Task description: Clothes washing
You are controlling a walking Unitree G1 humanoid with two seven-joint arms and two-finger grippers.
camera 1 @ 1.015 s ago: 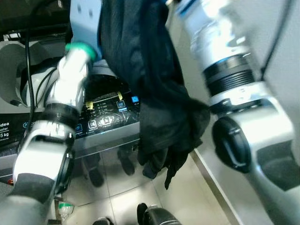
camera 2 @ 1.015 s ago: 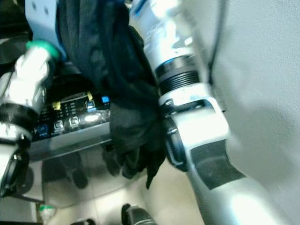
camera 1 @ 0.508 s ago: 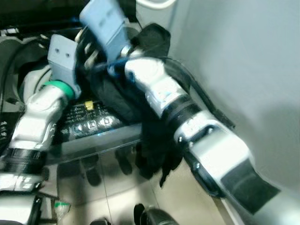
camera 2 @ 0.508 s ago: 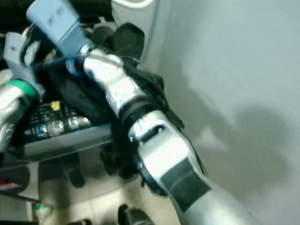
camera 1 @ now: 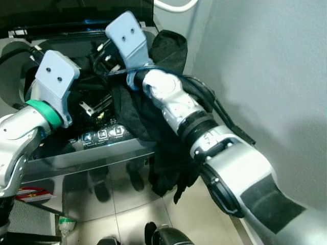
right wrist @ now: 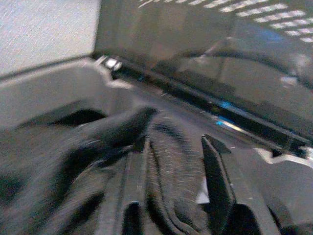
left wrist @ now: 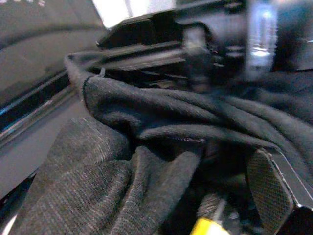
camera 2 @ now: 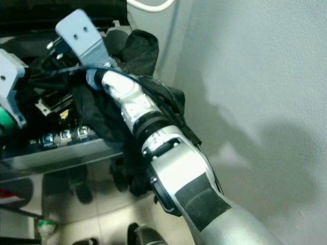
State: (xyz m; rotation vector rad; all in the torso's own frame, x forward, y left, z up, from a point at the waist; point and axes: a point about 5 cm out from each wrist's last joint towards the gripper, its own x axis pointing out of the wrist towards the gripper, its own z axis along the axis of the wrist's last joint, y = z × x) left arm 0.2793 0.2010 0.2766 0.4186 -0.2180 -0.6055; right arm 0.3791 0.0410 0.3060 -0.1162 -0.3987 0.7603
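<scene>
Right wrist view — right end effector [right wrist: 173, 196] fingers apart around black garment [camera 1: 153, 122] over the washing machine [camera 1: 76, 153]; left end effector [camera 1: 94, 99] state unclear.

Home laundry corner. A top-loading washing machine [camera 1: 97, 153] with a lit button panel [camera 1: 102, 135] and raised dark lid [camera 1: 76, 13] stands against a plain grey wall [camera 1: 265, 66], black clothing [camera 1: 163, 148] draped over its rim. Glossy tiled floor [camera 1: 127, 204] below, white hose [camera 1: 173, 6] at the wall behind.
</scene>
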